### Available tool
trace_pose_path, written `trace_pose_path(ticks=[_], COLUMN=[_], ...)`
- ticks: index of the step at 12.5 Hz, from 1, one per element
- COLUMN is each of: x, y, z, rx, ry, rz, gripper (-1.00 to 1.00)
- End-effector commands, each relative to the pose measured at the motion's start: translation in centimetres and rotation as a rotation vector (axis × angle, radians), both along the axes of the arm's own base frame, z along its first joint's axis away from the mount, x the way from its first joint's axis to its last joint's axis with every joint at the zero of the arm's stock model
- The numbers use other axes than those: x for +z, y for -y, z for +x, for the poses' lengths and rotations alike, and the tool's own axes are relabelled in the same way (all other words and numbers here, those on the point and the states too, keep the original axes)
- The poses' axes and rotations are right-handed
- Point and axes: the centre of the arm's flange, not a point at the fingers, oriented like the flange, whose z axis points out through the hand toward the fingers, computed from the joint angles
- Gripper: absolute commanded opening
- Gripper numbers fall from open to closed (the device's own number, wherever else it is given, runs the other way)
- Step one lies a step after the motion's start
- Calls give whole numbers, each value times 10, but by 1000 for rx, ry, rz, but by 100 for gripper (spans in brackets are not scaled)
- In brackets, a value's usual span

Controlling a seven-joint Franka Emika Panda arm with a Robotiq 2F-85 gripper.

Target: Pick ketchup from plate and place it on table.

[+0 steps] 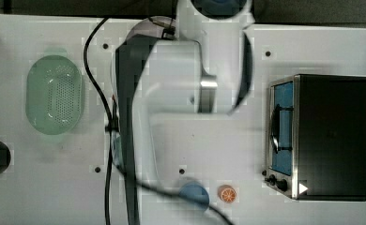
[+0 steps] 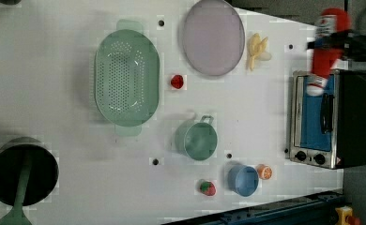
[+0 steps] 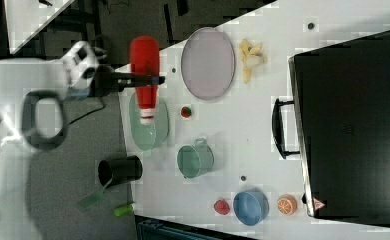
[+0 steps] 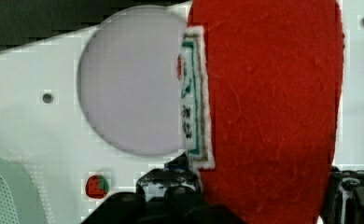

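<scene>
On the white table (image 2: 54, 117) we count one empty plate (image 2: 212, 37), one ketchup bottle (image 3: 145, 75) pinched aloft by the gripper (image 3: 150, 80), one green colander (image 2: 126, 77), one toaster oven (image 2: 331, 119).

We see bare surface (image 2: 54, 84) on the left view's left, beyond the green basket (image 2: 126, 77). The plate (image 2: 212, 37) lies bare. Between basket and plate sits a small red item (image 2: 177, 81); the green cup (image 2: 196, 138), banana (image 2: 257, 50) and toaster oven (image 2: 329, 119) crowd the rest.
</scene>
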Motion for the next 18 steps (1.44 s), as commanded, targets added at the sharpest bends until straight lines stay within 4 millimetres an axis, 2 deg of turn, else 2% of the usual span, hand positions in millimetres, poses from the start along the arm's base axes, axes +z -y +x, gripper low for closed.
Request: trace_pose_path(ticks=[1, 3, 5, 8, 11, 15, 16, 18], x=[-54, -65, -86, -142, -198, -250, -257, -259], y=[45, 47, 45, 39, 29, 25, 24, 23], z=[-41, -71, -94, -119, -133, -132, -131, -132], rx=[-54, -65, -68, -64, -53, -50, -49, -47], ry=[-137, -168, -175, -167, -185, -225, -221, -223], rz=[-1, -6, -9, -11, -7, 6, 7, 8], gripper=[27, 27, 27, 27, 27, 27, 36, 79])
